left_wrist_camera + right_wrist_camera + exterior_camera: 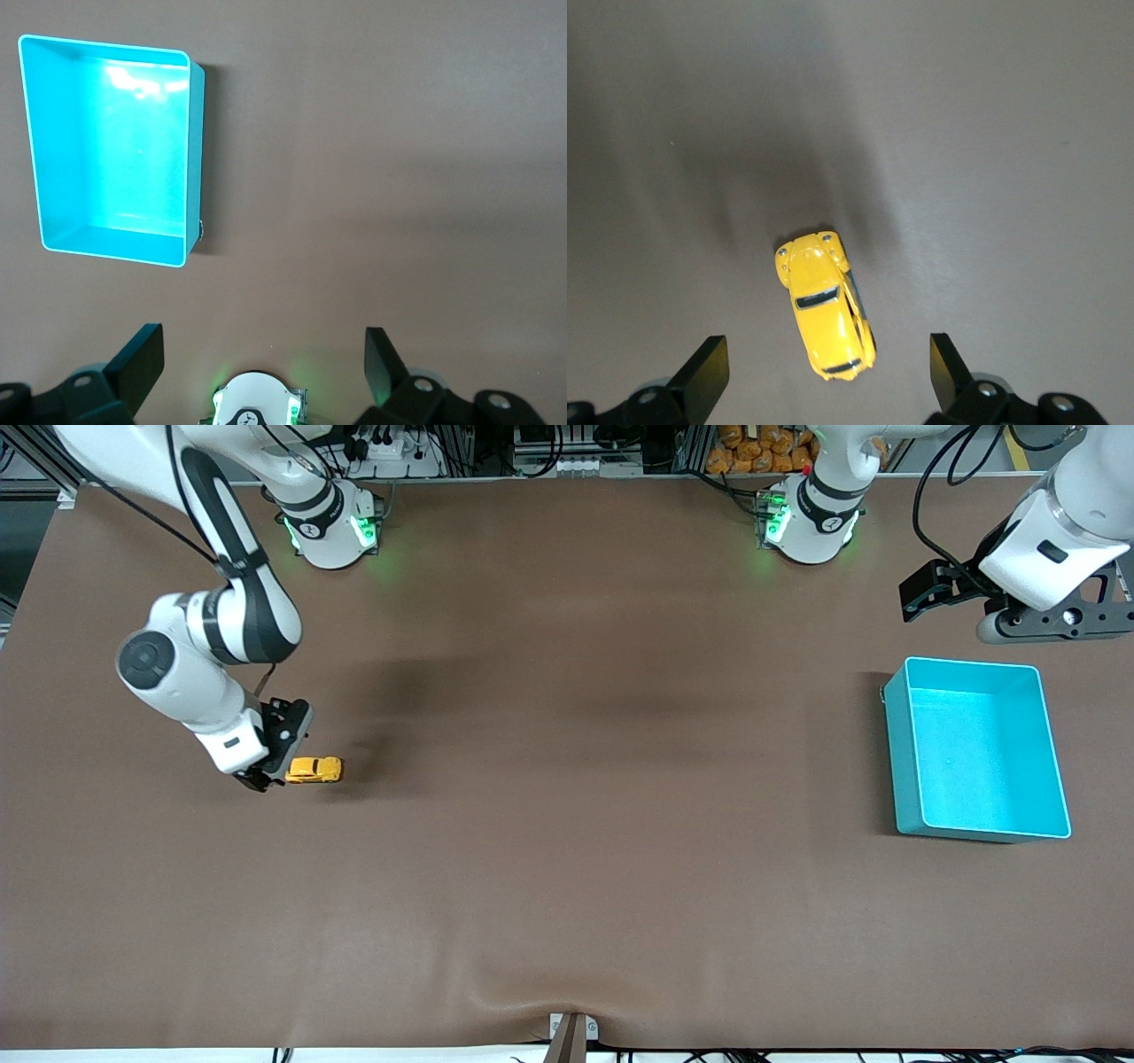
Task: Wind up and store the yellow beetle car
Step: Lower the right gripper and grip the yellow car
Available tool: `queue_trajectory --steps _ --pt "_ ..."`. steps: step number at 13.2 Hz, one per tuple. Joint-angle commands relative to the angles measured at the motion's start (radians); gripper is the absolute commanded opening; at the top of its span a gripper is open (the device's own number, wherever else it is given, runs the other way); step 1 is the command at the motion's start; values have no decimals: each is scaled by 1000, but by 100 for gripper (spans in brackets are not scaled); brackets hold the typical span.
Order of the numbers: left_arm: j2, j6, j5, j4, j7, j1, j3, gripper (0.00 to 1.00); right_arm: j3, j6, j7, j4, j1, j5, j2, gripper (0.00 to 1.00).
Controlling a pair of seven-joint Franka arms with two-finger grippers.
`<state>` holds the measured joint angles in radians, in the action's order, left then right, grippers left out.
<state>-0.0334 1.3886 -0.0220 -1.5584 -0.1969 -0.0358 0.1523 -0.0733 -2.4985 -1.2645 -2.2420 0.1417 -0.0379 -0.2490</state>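
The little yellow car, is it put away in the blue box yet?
Not yet. Nothing looks finished: the yellow beetle car sits on the table, and the teal bin at the left arm's end holds nothing. In hand: the right hand hangs open over the car without gripping it. The left hand waits, open, by the bin. Left: grabbing, winding and dropping it in the bin.

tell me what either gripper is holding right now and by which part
Nothing is held. The right gripper hangs open over the yellow beetle car, which sits on the table untouched. The left gripper waits open near the teal bin.
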Motion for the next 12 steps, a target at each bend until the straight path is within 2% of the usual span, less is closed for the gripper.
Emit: queue_trajectory --steps 1,4,6,10,12 --pt "-8 -3 -4 -3 -7 13 3 100 1 -17 -50 10 9 36 -50 100" --pt "-5 -7 -7 -8 -15 19 3 100 1 -74 -69 8 9 98 -84 92" --pt "-8 -7 -6 -8 -21 37 3 100 0 -89 -69 8 9 107 -104 91" --pt "-6 -10 -3 -14 -19 28 7 100 0 -100 -69 8 6 122 -128 75" --pt "-6 -10 -6 -25 -26 30 9 100 0 -103 -67 8 6 122 -134 56"
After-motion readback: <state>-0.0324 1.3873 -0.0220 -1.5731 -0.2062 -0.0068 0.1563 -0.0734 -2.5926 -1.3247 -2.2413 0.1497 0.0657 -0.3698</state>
